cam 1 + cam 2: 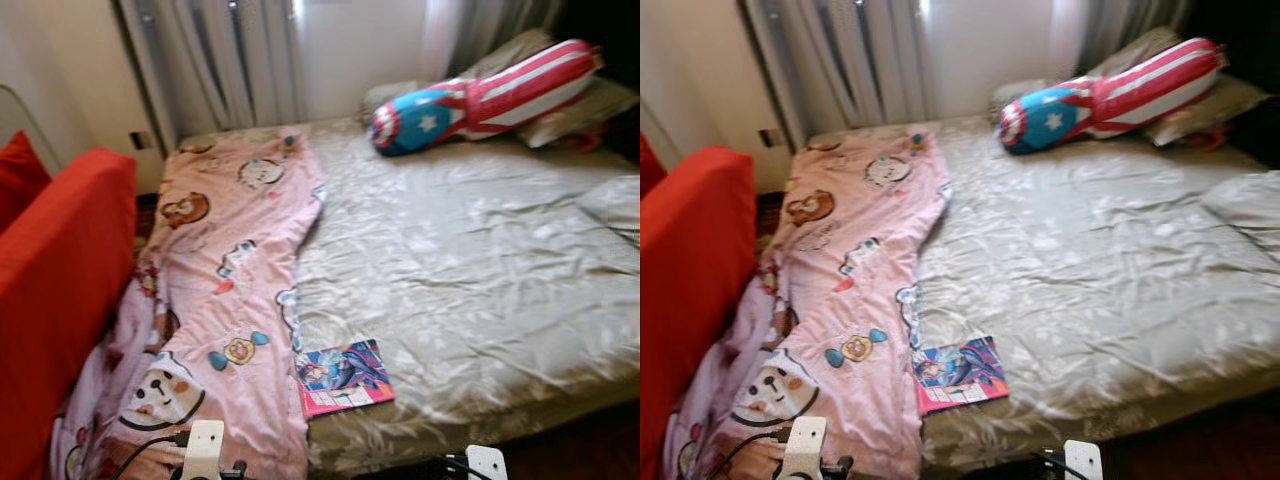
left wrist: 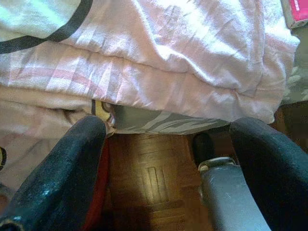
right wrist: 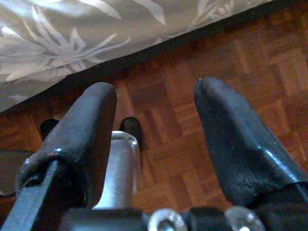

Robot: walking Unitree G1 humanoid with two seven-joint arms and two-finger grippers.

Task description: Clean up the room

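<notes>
On the bed (image 1: 480, 260), which wears a grey-beige sheet with a pale leaf pattern, a pink cartoon-print blanket (image 1: 225, 300) lies in a long strip down the robot's left side, its near end spilling over the foot of the mattress and bunching toward the floor. Just beside the blanket's right edge, near the foot of the bed, a comic book (image 1: 343, 377) with a pink and blue cover lies flat on the sheet. At the far end, a long bolster cushion (image 1: 490, 95) in red and white stripes with a blue, star-marked end lies against grey pillows (image 1: 585, 105) below the curtains (image 1: 230, 60). A red sofa (image 1: 55, 290) stands along the left of the bed, touching the hanging blanket. The left gripper (image 2: 166, 159) hangs low at the foot of the bed, its two black fingers (image 2: 62, 173) spread wide with nothing between them, pointing at the blanket's folded hem above the wooden parquet floor (image 2: 149, 178). The right gripper (image 3: 154, 130) hangs over the parquet just off the sheet's edge, its fingers (image 3: 240, 139) likewise parted and holding nothing. The white wrist housings of both arms show at the bottom of the head views.
</notes>
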